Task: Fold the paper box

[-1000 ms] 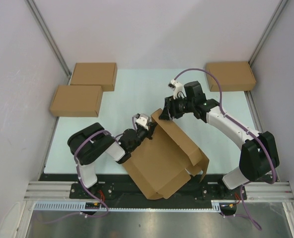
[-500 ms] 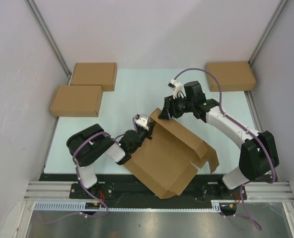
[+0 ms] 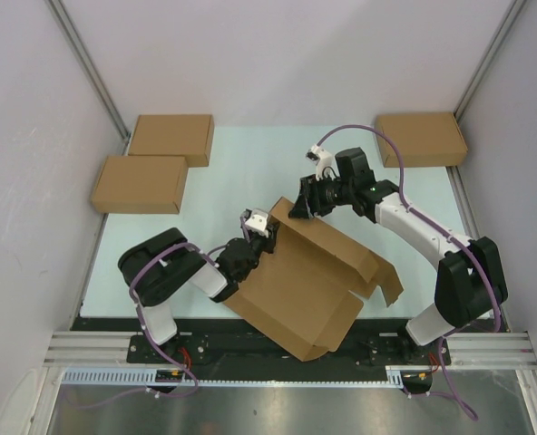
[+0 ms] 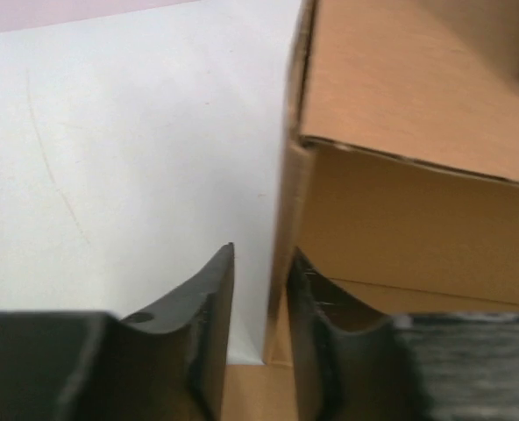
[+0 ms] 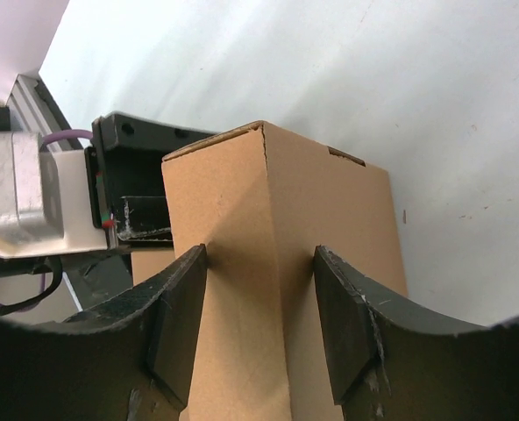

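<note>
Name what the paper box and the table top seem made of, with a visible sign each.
The paper box: brown cardboard, matt, probably corrugated; raw cut edges and crease lines show. The table top: a smooth pale sheet, perhaps laminate or plastic; fine scratches mark it, but the look leaves the material open.

The paper box (image 3: 300,290) lies front-centre on the table (image 3: 241,172), two other boxes (image 3: 140,184) back-left, a third box (image 3: 420,139) back-right.
</note>
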